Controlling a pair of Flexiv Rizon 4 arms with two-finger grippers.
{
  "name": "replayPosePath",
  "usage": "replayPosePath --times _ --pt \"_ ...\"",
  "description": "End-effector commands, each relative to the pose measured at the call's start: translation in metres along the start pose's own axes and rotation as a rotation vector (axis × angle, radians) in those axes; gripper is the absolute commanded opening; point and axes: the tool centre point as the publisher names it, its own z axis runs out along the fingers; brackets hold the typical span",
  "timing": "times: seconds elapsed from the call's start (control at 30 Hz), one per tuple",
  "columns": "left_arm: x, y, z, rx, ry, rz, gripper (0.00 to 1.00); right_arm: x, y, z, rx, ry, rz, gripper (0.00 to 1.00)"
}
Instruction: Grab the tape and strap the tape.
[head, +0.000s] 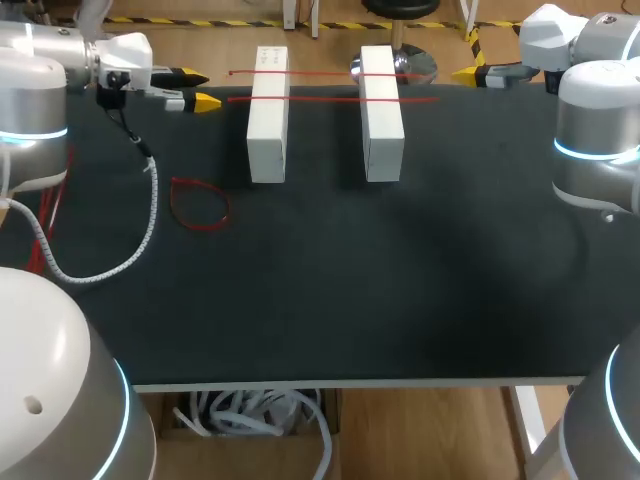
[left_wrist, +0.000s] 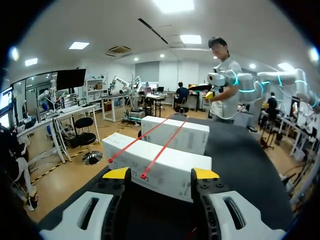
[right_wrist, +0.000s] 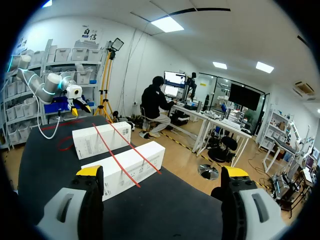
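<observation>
Two straight red tapes lie side by side on the black table (head: 350, 290), their long axes running from our left to our right, bridging two white boxes that stand parallel and apart. The boxes' long axes run away from us, so each tape crosses them squarely. The far tape (head: 320, 73) sits near the boxes' back ends, and the near tape (head: 330, 98) lies just in front of it. Both overhang the left box (head: 268, 130) and the right box (head: 382, 125). Their left ends point at our left gripper (head: 200, 88), which hovers just beside them with its fingers apart and nothing between them. In its wrist view both tape ends lie just ahead of that gap. Our right gripper (head: 467, 73) hangs off the tapes' right ends, fingers spread wide and empty. A red loop (head: 198, 205) lies flat on the table, in front of the left box and to its left. The boxes carry faint print, too small for us to read.
</observation>
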Motion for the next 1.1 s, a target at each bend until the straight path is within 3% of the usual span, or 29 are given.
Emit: replayPosePath --times 0.03,0.07,0.1,0.37,0.4,0.47,0.53,0.77,0.83,1.1 --pt "-0.005 0.005 0.005 0.004 0.018 -0.004 0.45 0.0 0.0 0.0 0.0 0.0 0.0 1.0" --pt "-0.006 0.008 0.007 0.003 0.02 -0.005 0.42 0.0 0.0 0.0 0.0 0.0 0.0 1.0" --pt "-0.006 0.009 0.008 0.001 0.027 -0.006 0.47 0.0 0.0 0.0 0.0 0.0 0.0 1.0" --pt "-0.012 0.015 0.016 0.01 0.057 -0.008 0.47 0.0 0.0 0.0 0.0 0.0 0.0 1.0" --pt "-0.012 0.016 0.018 0.006 0.058 -0.003 0.41 0.0 0.0 0.0 0.0 0.0 0.0 1.0" --pt "-0.013 0.017 0.021 0.011 0.065 -0.006 0.45 0.0 0.0 0.0 0.0 0.0 0.0 1.0" --pt "-0.015 0.018 0.023 0.01 0.067 -0.001 0.41 0.0 0.0 0.0 0.0 0.0 0.0 1.0" --pt "-0.022 0.019 0.029 0.013 0.087 0.014 0.53 0.0 0.0 0.0 0.0 0.0 0.0 1.0" --pt "-0.024 0.019 0.031 0.017 0.095 0.017 0.48 0.0 0.0 0.0 0.0 0.0 0.0 1.0" --pt "-0.031 0.023 0.038 0.025 0.107 0.016 0.47 0.0 0.0 0.0 0.0 0.0 0.0 1.0"
